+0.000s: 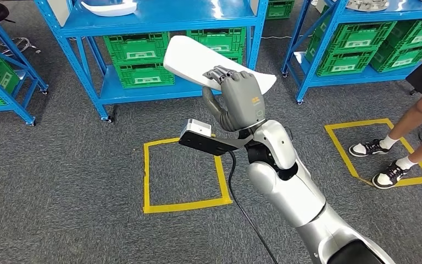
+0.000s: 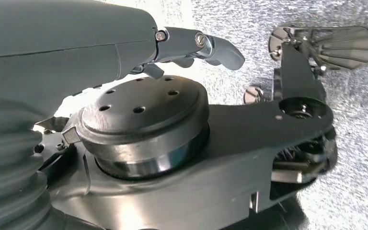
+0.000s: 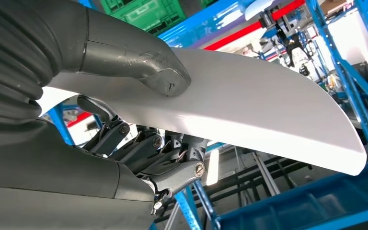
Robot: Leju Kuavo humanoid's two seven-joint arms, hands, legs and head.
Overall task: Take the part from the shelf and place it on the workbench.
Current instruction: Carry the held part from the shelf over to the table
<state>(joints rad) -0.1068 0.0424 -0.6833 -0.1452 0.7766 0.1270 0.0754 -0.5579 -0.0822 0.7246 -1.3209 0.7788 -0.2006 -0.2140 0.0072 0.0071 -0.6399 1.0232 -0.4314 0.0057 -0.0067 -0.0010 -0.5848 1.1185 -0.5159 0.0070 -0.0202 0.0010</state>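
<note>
A long white curved part (image 1: 192, 58) is held up in front of the blue shelf (image 1: 159, 19) by my right hand (image 1: 239, 99). In the head view the fingers lie over the part's near edge. The right wrist view shows the white part (image 3: 268, 110) pinched between the grey thumb (image 3: 163, 76) on one face and the dark fingers (image 3: 139, 148) on the other. The part tilts, its far end pointing up and left. My left hand (image 2: 124, 43) hangs over grey carpet with a finger stretched out and nothing in it.
Another white part (image 1: 110, 6) lies on the shelf's upper board. Green crates (image 1: 140, 60) fill the lower boards. More blue shelves stand left (image 1: 0, 71) and right (image 1: 357, 49). Two yellow tape squares (image 1: 184, 173) mark the carpet; a person's legs (image 1: 412, 132) stand in the right one.
</note>
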